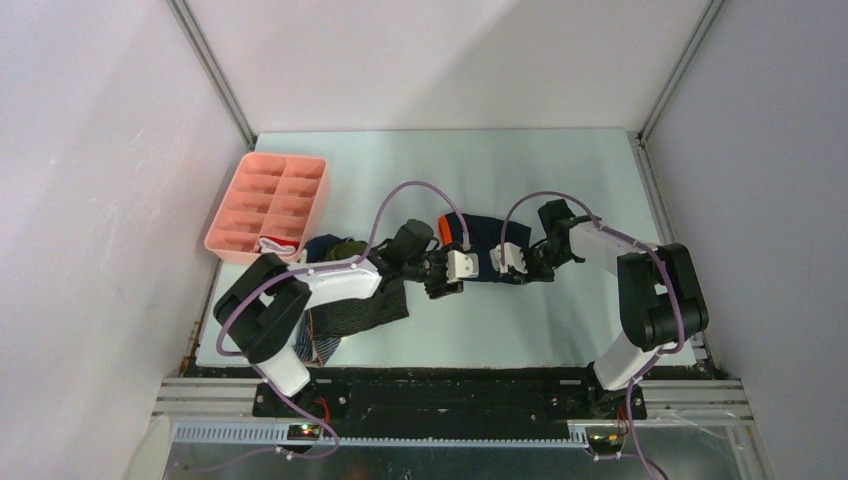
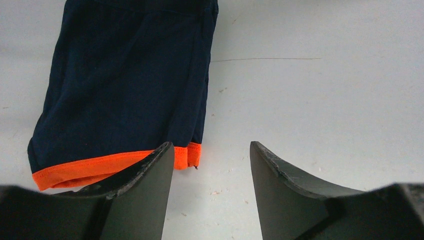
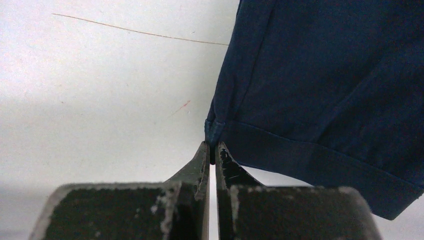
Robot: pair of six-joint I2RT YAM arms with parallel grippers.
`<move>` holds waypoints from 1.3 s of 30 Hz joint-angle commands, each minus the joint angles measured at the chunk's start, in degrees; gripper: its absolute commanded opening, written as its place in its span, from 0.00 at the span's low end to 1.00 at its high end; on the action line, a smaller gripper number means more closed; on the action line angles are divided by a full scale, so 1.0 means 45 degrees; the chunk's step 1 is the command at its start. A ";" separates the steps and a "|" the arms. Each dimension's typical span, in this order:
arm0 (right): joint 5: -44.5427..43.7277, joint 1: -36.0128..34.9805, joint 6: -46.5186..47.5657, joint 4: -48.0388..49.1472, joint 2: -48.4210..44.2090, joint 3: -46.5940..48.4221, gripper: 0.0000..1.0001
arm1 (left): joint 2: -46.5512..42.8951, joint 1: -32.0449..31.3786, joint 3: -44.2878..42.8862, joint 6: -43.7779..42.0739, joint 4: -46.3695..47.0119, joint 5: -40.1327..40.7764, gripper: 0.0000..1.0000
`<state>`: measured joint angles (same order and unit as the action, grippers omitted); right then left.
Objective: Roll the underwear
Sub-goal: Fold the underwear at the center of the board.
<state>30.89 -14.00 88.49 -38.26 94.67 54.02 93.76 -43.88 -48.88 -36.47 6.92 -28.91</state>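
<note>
Navy underwear with orange bands (image 1: 478, 247) lies flat mid-table between the two arms. In the left wrist view the navy underwear (image 2: 125, 85) shows its orange hem at the lower left. My left gripper (image 2: 211, 150) stands open over bare table, its left finger just at that hem's corner. My right gripper (image 3: 213, 148) is shut, pinching the near corner of the navy underwear (image 3: 325, 85). From above, the left gripper (image 1: 443, 287) and right gripper (image 1: 512, 272) flank the near edge of the cloth.
A pink compartment tray (image 1: 268, 203) stands at the back left with red-and-white underwear (image 1: 278, 244) in its near corner. Olive green underwear (image 1: 343, 247) and dark grey striped underwear (image 1: 352, 315) lie under the left arm. White walls close in the table.
</note>
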 commanded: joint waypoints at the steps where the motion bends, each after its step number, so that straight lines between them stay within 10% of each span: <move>1: 0.0275 0.0028 -0.0322 -0.0874 0.0040 0.0358 0.00 | 0.0474 -0.0080 0.0282 -0.0133 0.1354 0.0825 0.61; 29: 0.0691 -0.0188 -0.0516 -0.1090 -0.0088 0.0349 0.00 | 0.2343 -0.0330 -0.0452 -0.0029 0.0047 0.2907 0.50; 39: 0.0763 -0.0180 -0.0971 -0.1259 0.0004 0.0565 0.00 | 0.2637 -0.0307 -0.0782 -0.0715 -0.1048 0.2222 0.08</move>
<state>32.49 -14.52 86.39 -41.95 94.67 54.19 104.33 -45.21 -51.48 -37.87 10.70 -18.24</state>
